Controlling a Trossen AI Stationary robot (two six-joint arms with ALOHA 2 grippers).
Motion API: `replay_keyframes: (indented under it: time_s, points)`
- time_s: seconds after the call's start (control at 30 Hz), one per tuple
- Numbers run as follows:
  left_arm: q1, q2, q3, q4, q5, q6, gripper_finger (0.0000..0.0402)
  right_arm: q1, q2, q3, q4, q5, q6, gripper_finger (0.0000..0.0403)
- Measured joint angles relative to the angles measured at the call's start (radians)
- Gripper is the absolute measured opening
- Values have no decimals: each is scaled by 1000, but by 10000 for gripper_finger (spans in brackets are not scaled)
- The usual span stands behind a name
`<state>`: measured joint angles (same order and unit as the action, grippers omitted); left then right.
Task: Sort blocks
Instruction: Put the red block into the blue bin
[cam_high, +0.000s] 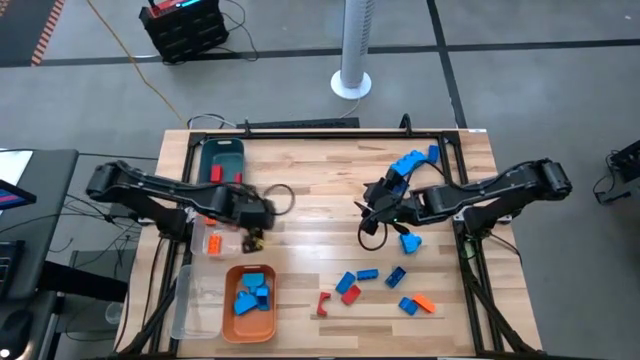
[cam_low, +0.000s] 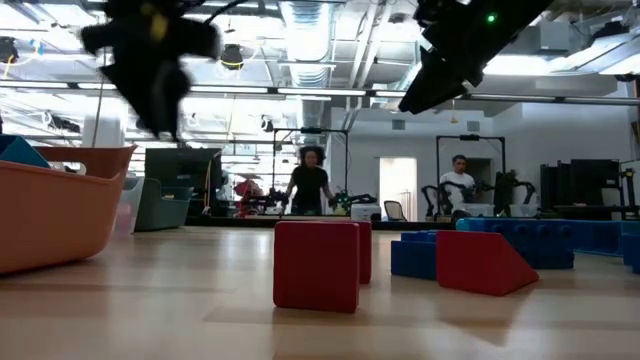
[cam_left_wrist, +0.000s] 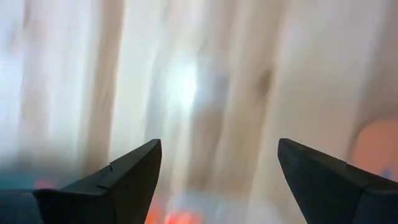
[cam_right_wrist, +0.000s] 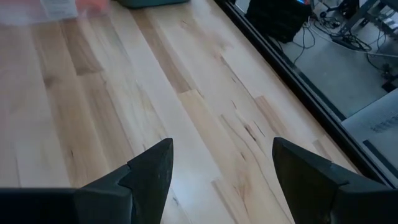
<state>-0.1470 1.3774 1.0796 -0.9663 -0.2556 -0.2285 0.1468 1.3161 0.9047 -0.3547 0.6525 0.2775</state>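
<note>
Your left gripper (cam_high: 252, 240) hovers just beside the clear bin (cam_high: 200, 290), jaws spread and empty. Your right gripper (cam_high: 372, 212) hangs over mid-table, likewise spread and empty. Sorting is partly done: blue blocks (cam_high: 252, 294) fill the orange tray (cam_high: 249, 330), and an orange block (cam_high: 212, 243) lies in the clear bin. Loose blocks (cam_high: 372, 285) remain on the table (cam_high: 320, 180); more blue blocks (cam_high: 410, 162) sit behind the right gripper.

We see wooden table (cam_high: 320, 180) | bins beside left gripper (cam_high: 252, 238): teal bin (cam_high: 221, 158), clear bin (cam_high: 198, 300), orange tray (cam_high: 250, 325) | loose blocks (cam_high: 375, 285) near right gripper (cam_high: 372, 212)
</note>
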Motion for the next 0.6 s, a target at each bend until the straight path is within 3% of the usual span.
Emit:
replay_keyframes:
  time_s: [0.23, 0.33, 0.47, 0.6]
  points:
    - [-54, 315, 223, 44, 29, 134, 308, -27, 49, 0, 9, -6, -40, 280]
    - [-77, 418, 293, 85, 105, 174, 308, -33, 33, 0, -35, -6, -24, 280]
    - [-119, 494, 349, 170, 192, 183, 308, -32, 16, 0, -128, 16, 11, 280]
    - [-145, 523, 378, 273, 212, 138, 308, -46, 18, 0, -191, 53, 58, 280]
